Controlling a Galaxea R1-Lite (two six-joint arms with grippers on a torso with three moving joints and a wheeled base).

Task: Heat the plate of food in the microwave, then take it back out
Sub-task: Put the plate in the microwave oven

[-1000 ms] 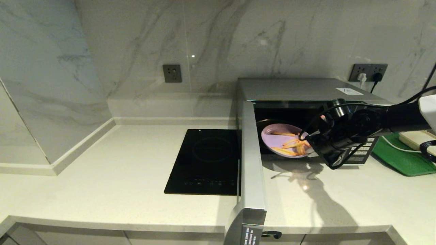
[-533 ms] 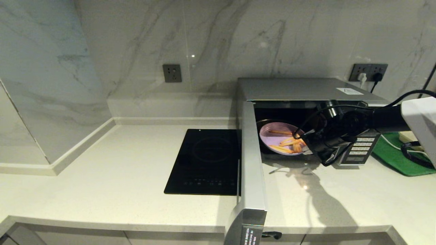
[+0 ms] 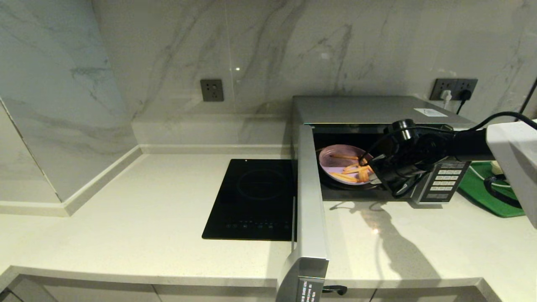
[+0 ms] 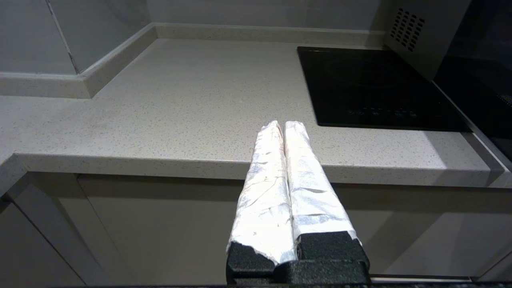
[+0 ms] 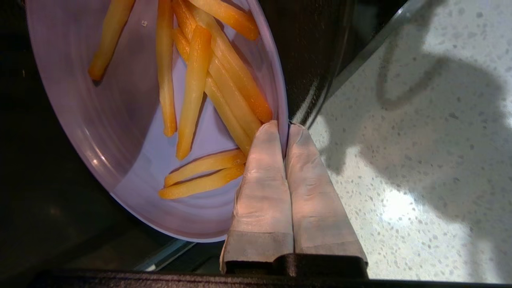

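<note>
The microwave [image 3: 377,110] stands on the pale speckled countertop [image 3: 147,201] at about two o'clock in the head view, its door [image 3: 310,197] swung wide toward the camera, edge-on. Inside the dark cavity sits the plate of food [image 3: 342,164], a round lavender plate carrying orange-yellow fries. The right gripper [image 3: 371,175] reaches in from three o'clock and is at the plate's near right edge. In the right wrist view the right gripper [image 5: 285,130] has its two taped fingers [image 5: 264,180] pressed together on the plate's rim [image 5: 280,100], one finger over the inside of the plate of food [image 5: 132,120], the other beneath the rim on the outside. The fries [image 5: 196,84] lie loosely across the plate, the nearest ends touching the inner finger. Past the plate's edge in that view lie the dark cavity floor and the sunlit countertop [image 5: 420,160] in front of the opening.

The microwave's button panel [image 3: 442,182] shows just behind the right arm. A black induction cooktop [image 3: 256,197] lies flush in the countertop at the door's nine o'clock. A green tray [image 3: 482,188] sits at the microwave's three o'clock.

The left gripper [image 4: 283,125] hangs parked higher than the countertop, its foil-wrapped fingers [image 4: 264,180] closed against each other and holding nothing.
</note>
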